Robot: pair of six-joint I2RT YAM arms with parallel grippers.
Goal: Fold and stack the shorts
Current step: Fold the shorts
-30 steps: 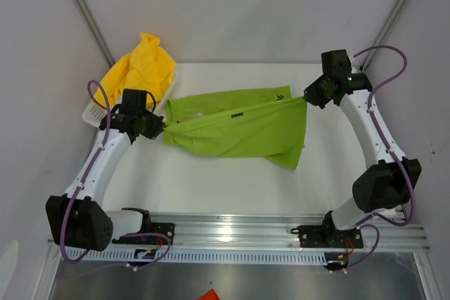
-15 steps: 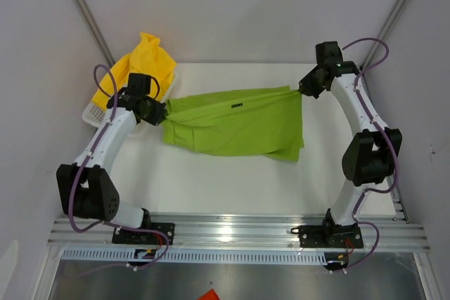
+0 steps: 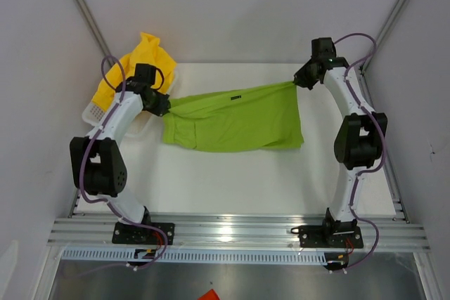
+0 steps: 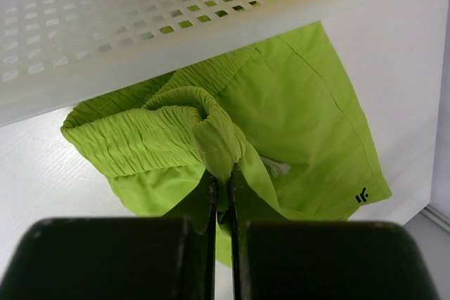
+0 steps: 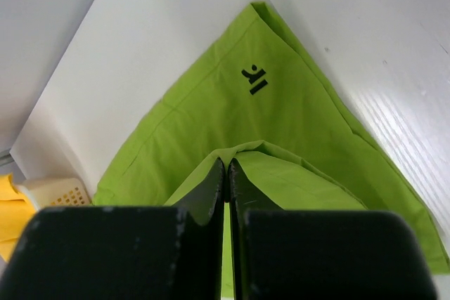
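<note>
The left gripper (image 4: 223, 177) is clamped tight on the green shorts' (image 3: 235, 124) gathered waistband. The right gripper (image 5: 226, 166) pinches a fold at the far end, stretching them over the table (image 3: 232, 180) (small dark logo (image 5: 254, 80) near the hem). Yellow shorts (image 3: 144, 61) sit in the basket (image 3: 95, 112).

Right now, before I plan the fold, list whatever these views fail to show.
Top view: yellow shorts partly sunk in the basket, lower part hidden by its wall.
Right wrist view: yellow shorts cut by the left edge.
Left wrist view: basket cropped by the top edge; contents unreadable through its mesh.
Top view: green shorts under layers covered by the upper one; logo too small to read.
Left wrist view: drawstring mostly under a fold.
</note>
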